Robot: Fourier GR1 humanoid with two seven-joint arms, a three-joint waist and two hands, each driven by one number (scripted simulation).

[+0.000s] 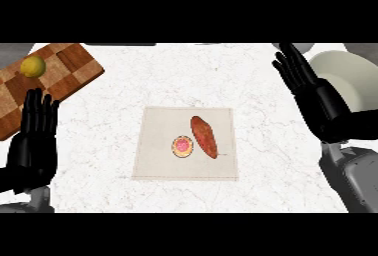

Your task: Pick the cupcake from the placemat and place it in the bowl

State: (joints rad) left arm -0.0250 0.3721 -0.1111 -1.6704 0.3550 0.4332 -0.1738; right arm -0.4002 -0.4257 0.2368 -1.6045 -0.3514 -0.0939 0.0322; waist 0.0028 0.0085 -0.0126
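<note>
Cupcake (182, 146) sits on the placemat (186, 144), just left of a sweet potato (204, 136), so a grasp from its free left side looks easier. Both hands hold nothing, fingers straight: left hand (32, 135) by the cutting board (55, 75) with its lemon (32, 66), right hand (314, 95) partly covering the bowl (353, 80), whose far side is cut off.

A matt cloth placemat (159, 165) lies on a smooth marble-look counter (266, 165), beside a checkered wooden board (70, 62).
</note>
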